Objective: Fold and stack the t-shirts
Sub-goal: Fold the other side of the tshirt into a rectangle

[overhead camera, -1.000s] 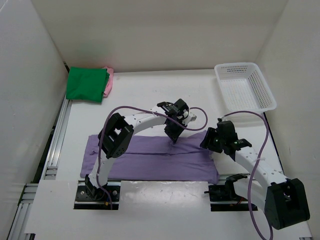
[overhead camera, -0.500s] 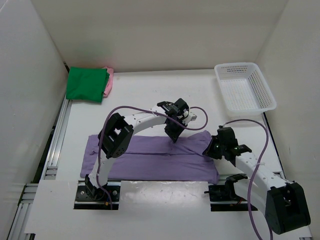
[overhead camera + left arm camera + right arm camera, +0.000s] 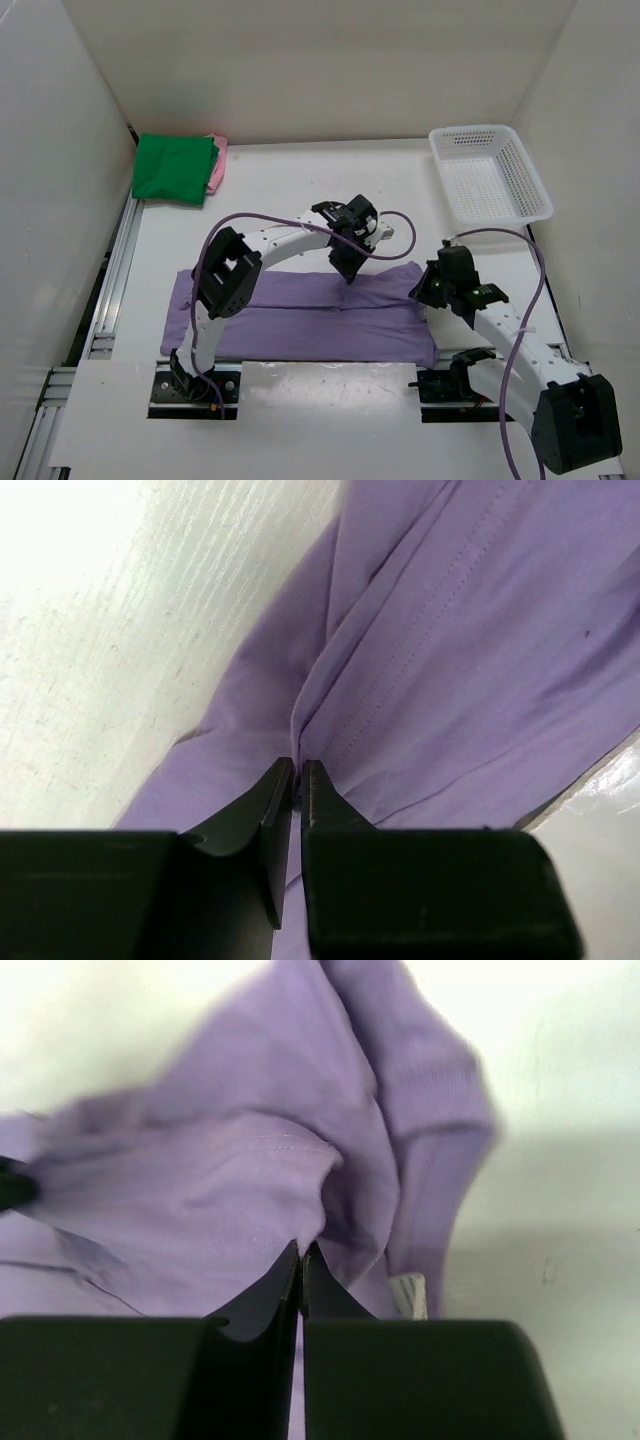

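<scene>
A light purple t-shirt (image 3: 300, 315) lies folded lengthwise across the near half of the table. My left gripper (image 3: 345, 277) presses down at the shirt's far edge near its middle, shut on a pinched fold of purple cloth (image 3: 330, 670). My right gripper (image 3: 424, 291) is at the shirt's right end, shut on a raised fold of the purple shirt (image 3: 250, 1190); a white label (image 3: 410, 1295) shows beside it. A folded green t-shirt (image 3: 173, 168) rests on a pink t-shirt (image 3: 217, 165) at the far left corner.
A white mesh basket (image 3: 490, 175) stands at the far right. White walls close in the table on three sides. A metal rail (image 3: 112, 270) runs along the left edge.
My right gripper closed on the shirt's right end and has lifted it slightly, bunching the cloth. The left gripper has stayed in place.
</scene>
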